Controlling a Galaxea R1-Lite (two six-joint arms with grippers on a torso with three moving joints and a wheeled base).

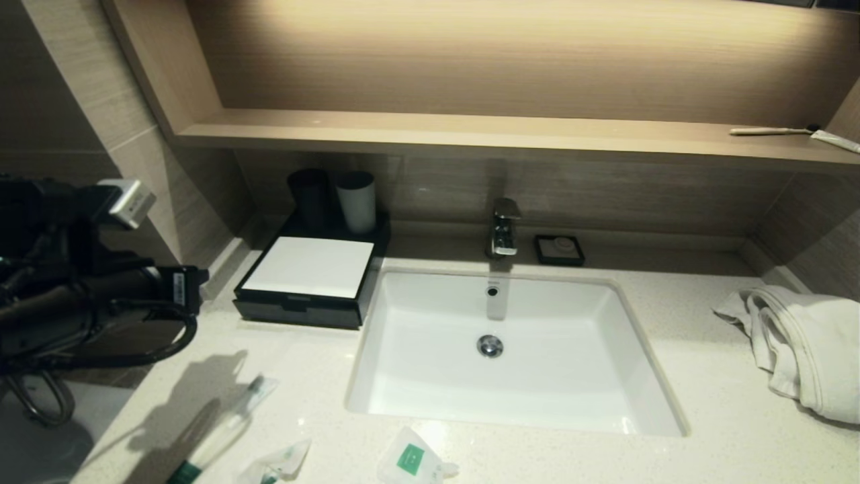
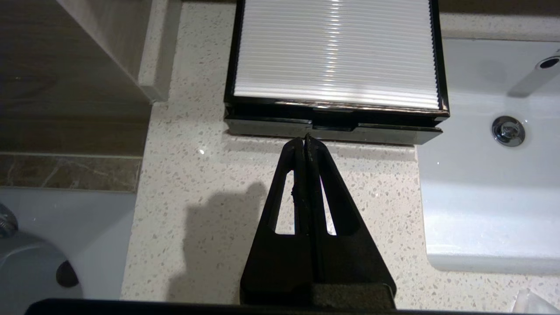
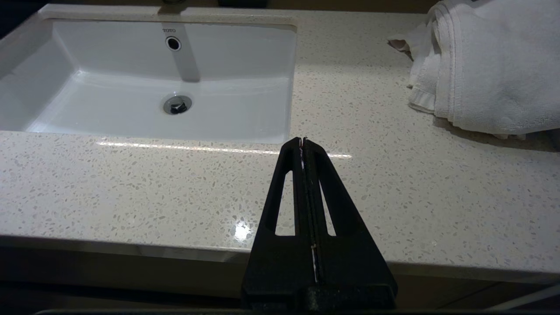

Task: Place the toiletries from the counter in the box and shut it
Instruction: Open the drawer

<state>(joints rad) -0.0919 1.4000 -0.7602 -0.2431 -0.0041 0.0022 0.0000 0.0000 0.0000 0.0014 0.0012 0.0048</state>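
Bathroom counter with closed box and three wrapped toiletries.
The left gripper (image 2: pixel 305 141), fingers pressed together and holding nothing, hangs above the counter (image 1: pixel 705 376) just before the front edge of the black box (image 1: pixel 309 279), at left centre of the head view, whose white lid lies flat. Along the bottom edge lie a toothbrush (image 1: pixel 225 423) and two sachets (image 1: pixel 275 465) (image 1: pixel 413 460), possibly soap or a comb. The right gripper (image 3: pixel 302 142), likewise closed and empty, idles over the counter's front edge, beside the sink (image 3: pixel 148 78) and near the towel (image 3: pixel 490 70).
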